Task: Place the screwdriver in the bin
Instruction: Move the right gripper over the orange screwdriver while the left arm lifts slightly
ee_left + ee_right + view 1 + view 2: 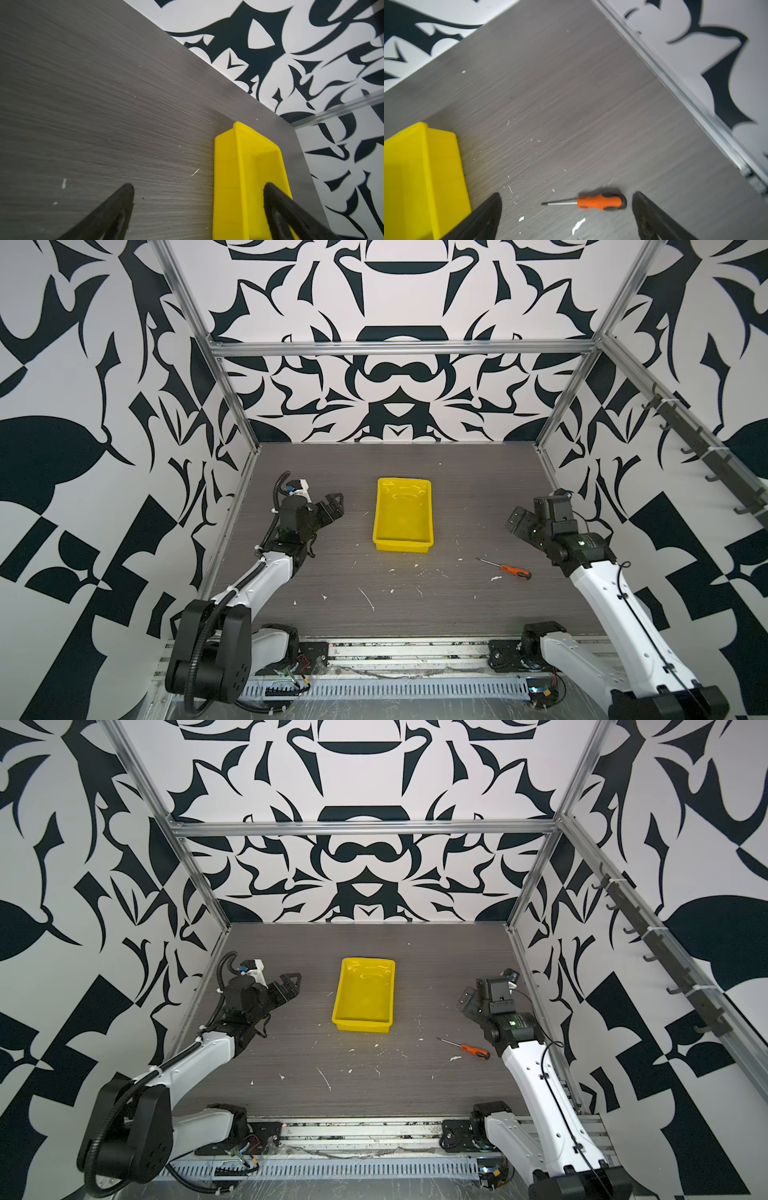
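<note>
- Two top views agree: screwdriver [505, 569] lies flat on table [374, 605] at about 4 o'clock from bin [403, 546], well apart from it, shaft tip toward 10 o'clock, handle toward 4
- bin sits mid-table with nothing in it; right gripper [515, 522] hangs near 12 o'clock of the screwdriver, not touching it; left gripper [334, 506] is off at 9 o'clock of bin
- left wrist: fingers [116, 207] spread wide, nothing between them, bin shows behind one finger
- right wrist: fingers [652, 214] wide apart, nothing held; screwdriver lies on table ahead in the gap between them, handle nearer one finger, bin corner off beyond the shaft tip
- step, my read: approach for pickup, no grasp yet, task barely begun
- next, my read: right arm drops over the orange handle, jaws straddling it crosswise, closes, lifts, carries toward 10 o'clock until over bin, then lets go; thin shaft is a poor place to pinch
</note>
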